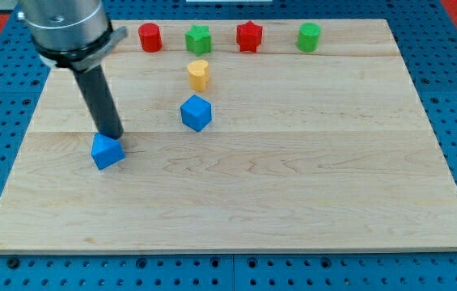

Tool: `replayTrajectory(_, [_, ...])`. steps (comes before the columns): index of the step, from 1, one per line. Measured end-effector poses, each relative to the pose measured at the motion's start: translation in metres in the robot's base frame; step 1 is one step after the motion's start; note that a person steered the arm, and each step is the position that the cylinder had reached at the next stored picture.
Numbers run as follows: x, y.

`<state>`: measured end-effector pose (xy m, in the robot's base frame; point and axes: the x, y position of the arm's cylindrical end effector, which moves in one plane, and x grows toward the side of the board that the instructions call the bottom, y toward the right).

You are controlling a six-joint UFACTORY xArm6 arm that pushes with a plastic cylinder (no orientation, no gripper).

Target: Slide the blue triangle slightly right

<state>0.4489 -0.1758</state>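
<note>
The blue triangle (107, 151) lies on the wooden board (293, 178) at the view's left. My tip (114, 136) stands right at the triangle's upper edge, slightly to its right, and seems to touch it. The dark rod slopes up to the arm's metal body at the view's top left. A blue cube (196, 112) sits to the triangle's upper right, near the board's middle.
A yellow heart-like block (199, 74) sits just above the blue cube. Along the board's top edge stand a red cylinder (150, 37), a green star (198, 39), a red star (248, 36) and a green cylinder (309, 36).
</note>
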Motion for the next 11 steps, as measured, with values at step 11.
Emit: replayTrajectory(11, [0.044,-0.034])
